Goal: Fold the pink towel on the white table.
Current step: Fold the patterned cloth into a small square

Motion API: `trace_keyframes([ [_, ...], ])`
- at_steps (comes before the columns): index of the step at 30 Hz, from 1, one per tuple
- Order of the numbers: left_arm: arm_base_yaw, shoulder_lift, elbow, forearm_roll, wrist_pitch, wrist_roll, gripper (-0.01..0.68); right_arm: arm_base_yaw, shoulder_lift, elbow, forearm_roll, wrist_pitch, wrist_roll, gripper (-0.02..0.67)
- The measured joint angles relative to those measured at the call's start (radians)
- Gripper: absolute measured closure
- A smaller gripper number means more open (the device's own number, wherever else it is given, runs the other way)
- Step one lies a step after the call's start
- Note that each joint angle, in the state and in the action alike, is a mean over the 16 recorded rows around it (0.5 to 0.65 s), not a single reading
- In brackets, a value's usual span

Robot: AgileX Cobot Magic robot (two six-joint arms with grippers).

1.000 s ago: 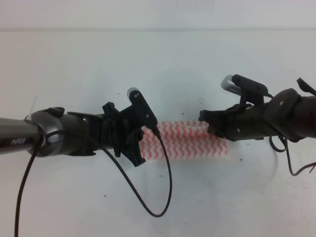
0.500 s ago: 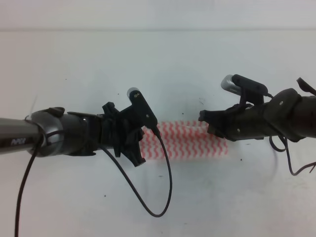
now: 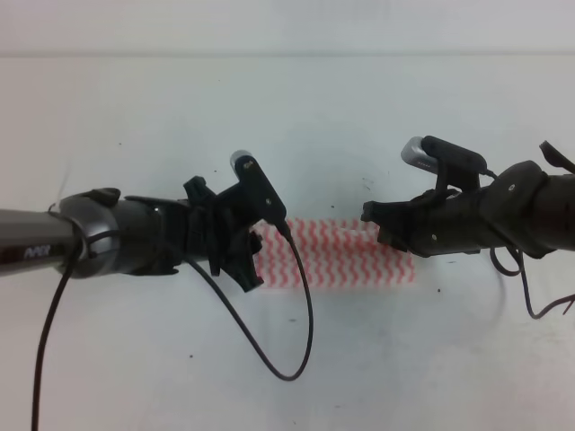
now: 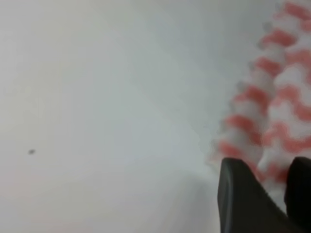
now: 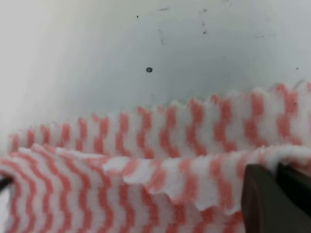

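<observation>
Pink towel point(image 3: 346, 255) folded on white counter point(image 3: 296, 108), both ends hidden under arms.
Left fingers point(image 4: 243, 204) and right fingers point(image 5: 265, 204) each clamped on a towel edge, tips cut off.

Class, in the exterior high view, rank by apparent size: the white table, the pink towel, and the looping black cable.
1. white table
2. pink towel
3. black cable: long but thin, so its place against the towel is unsure.

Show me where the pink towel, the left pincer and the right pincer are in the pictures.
pink towel point(image 3: 346, 256): exterior high view, middle of the striped cloth.
left pincer point(image 4: 265, 187): left wrist view, between the two dark fingertips.
right pincer point(image 5: 278, 191): right wrist view, between the fingertips at the towel's raised edge.
</observation>
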Motion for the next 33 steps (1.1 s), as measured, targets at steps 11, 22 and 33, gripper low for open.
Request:
trace_keyframes([
  [11,0.0,-0.055,-0.043,0.01,-0.029,-0.05,0.492,0.0,-0.001,0.0,-0.006,0.001,0.0,0.664],
  [22,0.0,-0.033,-0.046,0.015,0.117,-0.181,0.624,0.0,-0.001,0.0,-0.011,0.003,0.0,0.665],
  [33,0.0,0.032,-0.05,0.0,0.135,-0.194,0.677,0.0,-0.003,0.0,-0.014,0.005,-0.001,0.664],
])
